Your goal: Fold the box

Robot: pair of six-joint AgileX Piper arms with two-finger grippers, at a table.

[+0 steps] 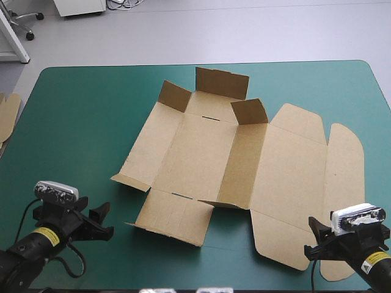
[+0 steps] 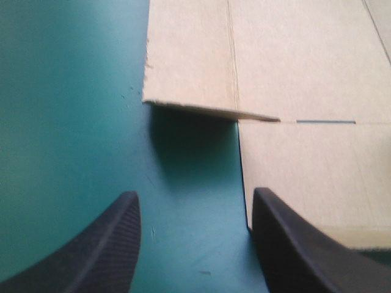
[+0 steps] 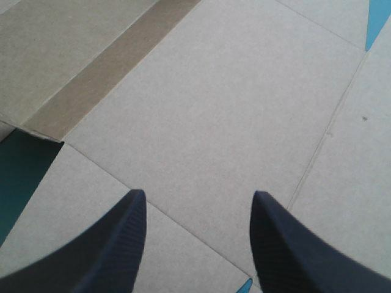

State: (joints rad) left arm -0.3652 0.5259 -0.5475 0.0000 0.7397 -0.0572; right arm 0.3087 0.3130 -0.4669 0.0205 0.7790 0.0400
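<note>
The table (image 1: 79, 122) carried a teal-green cover with rounded far corners, and the cover lay smooth and bare along its left side. Beyond the far edge, pale grey floor (image 1: 183, 30) was visible. An edge of more brown board (image 1: 7, 116) showed at the table's left edge.

The box (image 1: 201, 152) lay as a cut brown sheet from the middle of the table toward its right side, mostly flat. At the far side, three flaps stood raised: one wide flap (image 1: 222, 82) and a smaller one at each end of it. A long narrow panel (image 1: 239, 162) near the middle appeared tilted up from the sheet. At the near left, the left wrist view showed a small side flap (image 2: 189, 61) with its edge lifted, casting a shadow on the cover.

The left gripper (image 1: 110, 220) was over bare cover just off the near left corner of the box, fingers part open and holding nothing. In its own view (image 2: 195, 195), one finger (image 2: 293, 244) overlapped the edge of the near panel.

The right gripper (image 1: 313, 239) was over the near right part of the sheet, fingers likewise part open and holding nothing. In its own view (image 3: 198, 195), board filled most of the area ahead.
</note>
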